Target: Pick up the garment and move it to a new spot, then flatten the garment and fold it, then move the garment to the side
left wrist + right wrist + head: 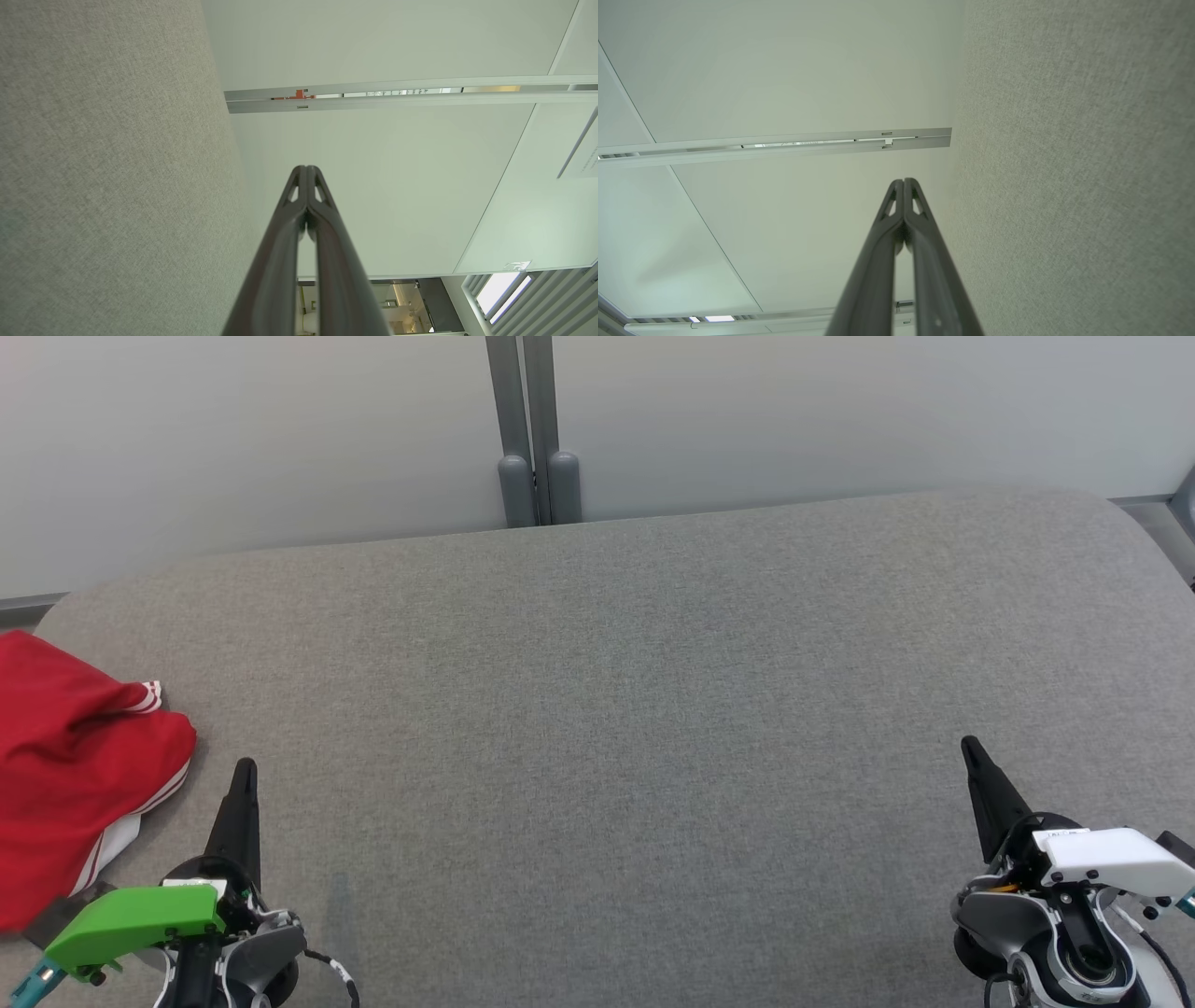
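Note:
A red garment with white stripes lies bunched at the left edge of the grey fabric table in the head view, partly cut off by the picture's edge. My left gripper is at the lower left, just right of the garment and apart from it, fingers pressed together with nothing between them. At the lower right my right gripper is shut and empty too. The left wrist view shows its fingertips touching, and the right wrist view shows its own gripper closed the same way.
A pale wall with a grey double post runs behind the table's far edge. The table's corners are rounded. Grey fabric runs along one side of each wrist view, with wall panels beyond.

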